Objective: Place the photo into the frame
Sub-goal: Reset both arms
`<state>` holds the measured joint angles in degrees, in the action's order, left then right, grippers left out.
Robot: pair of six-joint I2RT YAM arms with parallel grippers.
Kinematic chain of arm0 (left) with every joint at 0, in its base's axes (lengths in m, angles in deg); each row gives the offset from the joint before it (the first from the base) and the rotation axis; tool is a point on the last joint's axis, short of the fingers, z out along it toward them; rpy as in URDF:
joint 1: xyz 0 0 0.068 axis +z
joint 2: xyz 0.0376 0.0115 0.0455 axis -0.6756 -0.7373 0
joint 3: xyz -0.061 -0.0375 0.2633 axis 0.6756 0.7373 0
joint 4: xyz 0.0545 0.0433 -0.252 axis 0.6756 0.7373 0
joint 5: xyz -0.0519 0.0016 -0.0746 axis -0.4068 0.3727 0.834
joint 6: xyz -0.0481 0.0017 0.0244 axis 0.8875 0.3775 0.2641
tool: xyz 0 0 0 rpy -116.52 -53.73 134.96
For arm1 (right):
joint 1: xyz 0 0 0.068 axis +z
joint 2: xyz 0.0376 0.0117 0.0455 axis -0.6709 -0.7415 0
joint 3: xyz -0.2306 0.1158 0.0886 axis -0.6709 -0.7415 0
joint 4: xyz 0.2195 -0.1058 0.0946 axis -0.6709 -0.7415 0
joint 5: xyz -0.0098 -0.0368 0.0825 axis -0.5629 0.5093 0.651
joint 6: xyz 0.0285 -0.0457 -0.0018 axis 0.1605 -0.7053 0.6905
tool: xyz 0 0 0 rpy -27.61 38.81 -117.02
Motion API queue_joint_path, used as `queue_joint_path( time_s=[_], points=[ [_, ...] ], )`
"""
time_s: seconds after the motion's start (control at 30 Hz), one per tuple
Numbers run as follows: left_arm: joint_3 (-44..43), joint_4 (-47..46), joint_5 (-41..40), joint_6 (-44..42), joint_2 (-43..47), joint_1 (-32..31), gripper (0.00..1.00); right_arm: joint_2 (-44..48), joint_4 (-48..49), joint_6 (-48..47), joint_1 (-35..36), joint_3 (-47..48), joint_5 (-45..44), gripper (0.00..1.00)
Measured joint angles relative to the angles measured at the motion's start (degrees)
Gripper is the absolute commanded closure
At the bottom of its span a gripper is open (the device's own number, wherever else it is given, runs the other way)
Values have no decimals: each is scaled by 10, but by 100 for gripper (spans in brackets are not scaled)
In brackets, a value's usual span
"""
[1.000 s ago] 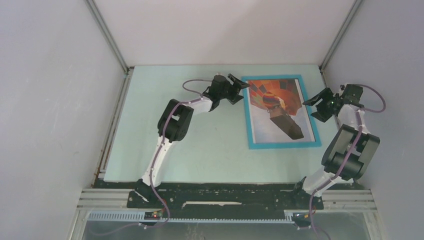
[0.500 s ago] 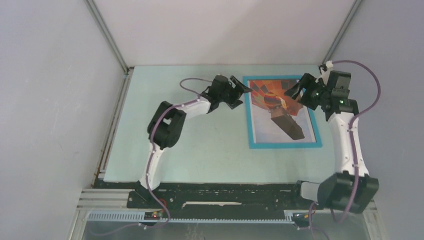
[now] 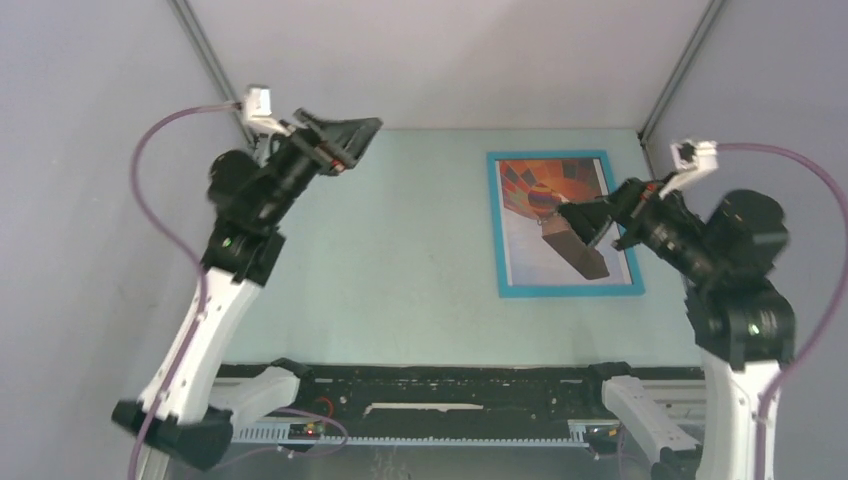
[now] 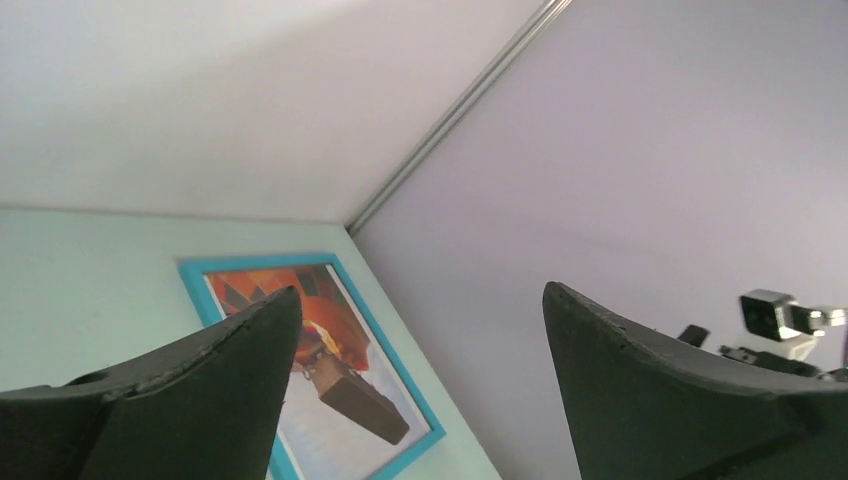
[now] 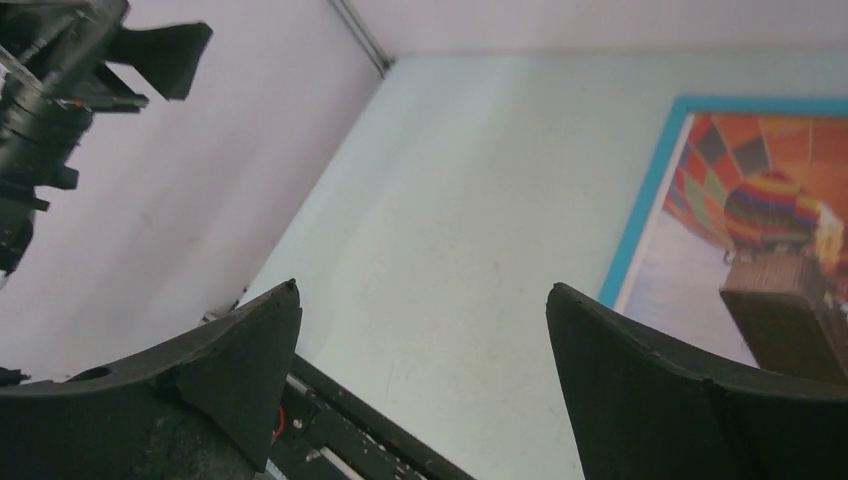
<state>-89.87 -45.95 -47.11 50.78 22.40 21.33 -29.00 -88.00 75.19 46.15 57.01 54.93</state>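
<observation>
We look down on the whole table (image 3: 400,250) from above and behind the arm bases (image 3: 430,395), which sit along the bottom edge, with the frame (image 3: 565,290) right of centre. The camera on the left gripper (image 4: 421,288) sits high and faces across toward the far right corner, the frame at its lower left. The one on the right gripper (image 5: 422,285) faces the opposite way, the frame cut by its right edge, so all three views share the frame and the table beside it.

Photo (image 3: 528,252) inside frame (image 3: 568,291), right side of table (image 3: 400,260)
</observation>
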Motion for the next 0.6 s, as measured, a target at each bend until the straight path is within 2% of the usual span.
queue_joint_path(
  time_s=[0.17, 0.37, 0.6],
  points=[
    [11, 61, -10, -108, 130, 18, 0, 53, -26, 0, 0, 71, -23, 0],
    [-35, 151, -83, -235, 224, 18, 0, 111, -53, -2, 0, 130, -123, 0],
    [-81, 151, -180, -322, 299, 18, 0, 148, -56, -21, 0, 186, -209, 0]
  ],
)
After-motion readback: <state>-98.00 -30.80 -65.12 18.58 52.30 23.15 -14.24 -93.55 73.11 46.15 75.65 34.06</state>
